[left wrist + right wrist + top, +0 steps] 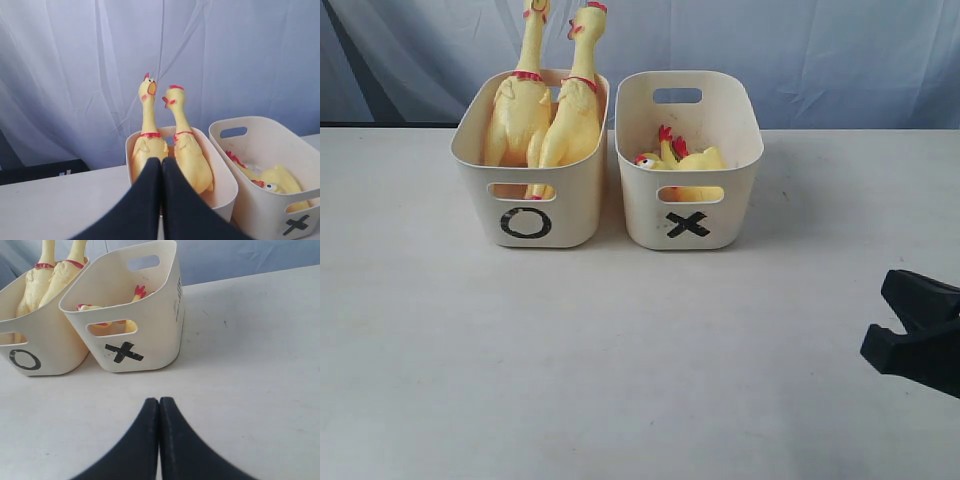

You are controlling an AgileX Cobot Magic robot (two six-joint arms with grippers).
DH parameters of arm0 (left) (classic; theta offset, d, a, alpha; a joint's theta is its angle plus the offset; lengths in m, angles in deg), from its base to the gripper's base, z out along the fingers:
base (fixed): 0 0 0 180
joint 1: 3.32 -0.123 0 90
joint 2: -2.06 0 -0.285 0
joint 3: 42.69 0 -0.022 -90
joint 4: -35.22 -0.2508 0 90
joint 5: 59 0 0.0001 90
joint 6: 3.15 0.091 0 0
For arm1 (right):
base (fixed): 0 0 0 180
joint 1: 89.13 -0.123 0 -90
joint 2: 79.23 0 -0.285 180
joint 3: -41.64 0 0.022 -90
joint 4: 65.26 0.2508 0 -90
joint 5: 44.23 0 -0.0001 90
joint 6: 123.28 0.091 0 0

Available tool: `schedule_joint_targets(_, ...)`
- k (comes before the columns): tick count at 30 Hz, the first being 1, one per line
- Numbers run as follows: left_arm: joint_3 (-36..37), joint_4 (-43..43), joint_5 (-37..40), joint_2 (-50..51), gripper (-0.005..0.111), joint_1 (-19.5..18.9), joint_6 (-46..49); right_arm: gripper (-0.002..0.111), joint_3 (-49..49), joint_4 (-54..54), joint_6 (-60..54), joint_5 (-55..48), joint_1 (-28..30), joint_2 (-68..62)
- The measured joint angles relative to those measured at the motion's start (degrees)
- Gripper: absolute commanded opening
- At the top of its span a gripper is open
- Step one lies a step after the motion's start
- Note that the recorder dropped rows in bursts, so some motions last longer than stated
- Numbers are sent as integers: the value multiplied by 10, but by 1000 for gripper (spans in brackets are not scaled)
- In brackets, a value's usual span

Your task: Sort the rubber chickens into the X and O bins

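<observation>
Two long yellow rubber chickens (pixel 517 110) (pixel 575 115) stand upright, necks up, in the cream bin marked O (pixel 575 215). Smaller yellow chickens (pixel 690 160) lie in the matching bin marked X (pixel 735 210) just to its right. My right gripper (pixel 910 325) is low at the right edge, well short of the bins, shut and empty; its wrist view shows the gripper tips (pixel 159 401) together over bare table, facing the X bin (pixel 155 325). My left gripper (pixel 161 161) is shut and empty, raised and pointing at the two long chickens (pixel 149 150) in the O bin (pixel 225 192). It is outside the exterior view.
The two bins stand side by side, nearly touching, toward the back of a white table (pixel 620 380). A pale blue curtain (pixel 820 50) hangs behind the table.
</observation>
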Motion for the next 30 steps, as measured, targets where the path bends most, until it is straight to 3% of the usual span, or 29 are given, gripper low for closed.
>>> schedule_joint_targets(17, 134, 11, 94, -326, 0, 0, -17, -1, 0, 0, 0, 0, 0, 0)
schedule_joint_targets(24, 145, 39, 257, -370, 0, 0, -17, -1, 0, 0, 0, 0, 0, 0)
schedule_joint_targets(30, 148, 39, 286, -372, 0, 0, -17, -1, 0, 0, 0, 0, 0, 0)
